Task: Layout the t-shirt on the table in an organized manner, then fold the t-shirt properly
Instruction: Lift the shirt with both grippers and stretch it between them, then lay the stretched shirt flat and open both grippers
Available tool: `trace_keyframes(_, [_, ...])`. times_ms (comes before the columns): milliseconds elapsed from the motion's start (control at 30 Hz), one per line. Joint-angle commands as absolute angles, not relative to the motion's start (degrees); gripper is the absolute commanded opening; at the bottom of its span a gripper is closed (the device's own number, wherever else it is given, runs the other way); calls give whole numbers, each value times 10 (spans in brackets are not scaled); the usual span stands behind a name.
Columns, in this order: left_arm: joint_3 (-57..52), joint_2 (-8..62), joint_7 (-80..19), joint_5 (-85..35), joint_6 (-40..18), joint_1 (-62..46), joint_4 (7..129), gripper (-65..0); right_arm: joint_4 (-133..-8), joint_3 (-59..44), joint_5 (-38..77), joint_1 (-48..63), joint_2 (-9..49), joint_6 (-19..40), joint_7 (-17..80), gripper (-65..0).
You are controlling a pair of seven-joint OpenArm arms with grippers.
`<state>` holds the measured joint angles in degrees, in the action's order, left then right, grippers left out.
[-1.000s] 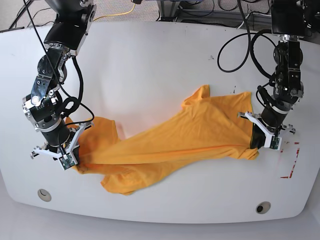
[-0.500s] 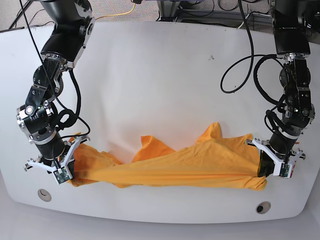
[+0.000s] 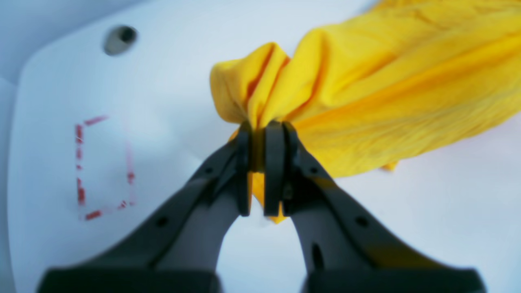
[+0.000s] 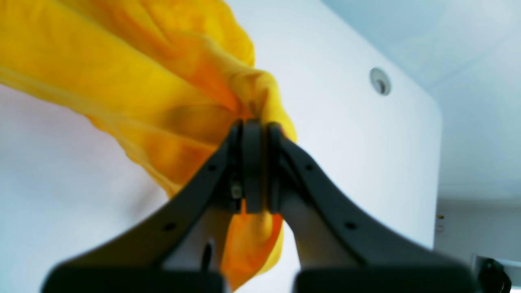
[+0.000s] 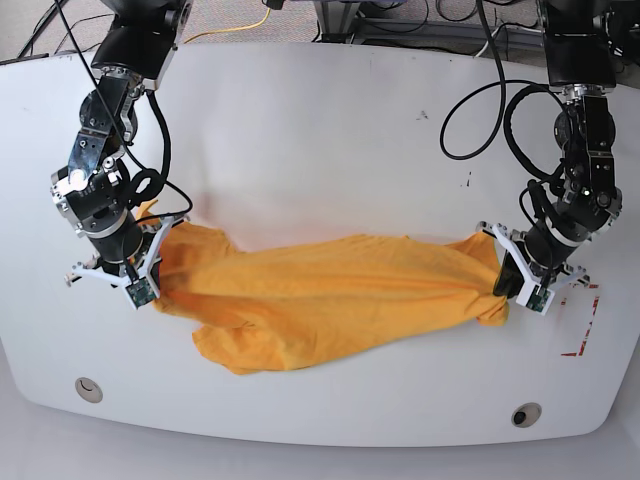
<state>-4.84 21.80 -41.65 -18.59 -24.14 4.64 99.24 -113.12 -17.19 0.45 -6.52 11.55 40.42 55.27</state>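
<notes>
The orange-yellow t-shirt (image 5: 320, 295) is stretched left to right across the white table (image 5: 330, 130), bunched and wrinkled, sagging toward the near edge. My left gripper (image 5: 505, 285) is shut on the shirt's right end; in the left wrist view the jaws (image 3: 260, 134) pinch a gathered fold of the t-shirt (image 3: 366, 89). My right gripper (image 5: 150, 285) is shut on the shirt's left end; the right wrist view shows its jaws (image 4: 252, 130) clamped on bunched t-shirt cloth (image 4: 142, 81). No black drawing shows.
Red tape marks (image 5: 585, 330) lie just right of the left gripper, also seen as a red rectangle outline (image 3: 103, 167). Two round grommets (image 5: 88, 389) (image 5: 526, 414) sit near the table's front edge. Cables hang behind both arms.
Both grippers have carried the shirt back away from the near edge. The cloth is still bunched between the grippers, its raised folds gone.
</notes>
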Motion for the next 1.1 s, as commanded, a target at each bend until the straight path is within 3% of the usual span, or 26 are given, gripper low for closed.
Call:
trace_keyframes(0, [-70, 225, -421, -188, -240, 33, 1024, -650, -1154, -173, 10, -49, 113, 400, 539, -650])
trace_keyframes(800, [-82, 278, -433, -186, -241, -135, 1033, -643, -1154, -172, 7, 123, 100, 400, 540, -648])
trace_keyframes(933, [-82, 282, -433, -186, -241, -143, 1033, -551, -1153, -172, 7, 126, 99, 400, 540, -629])
trace_keyframes(1067, [-82, 283, -433, -186, -241, -153, 1033, -375, -1153, -173, 7, 131, 98, 400, 540, -493])
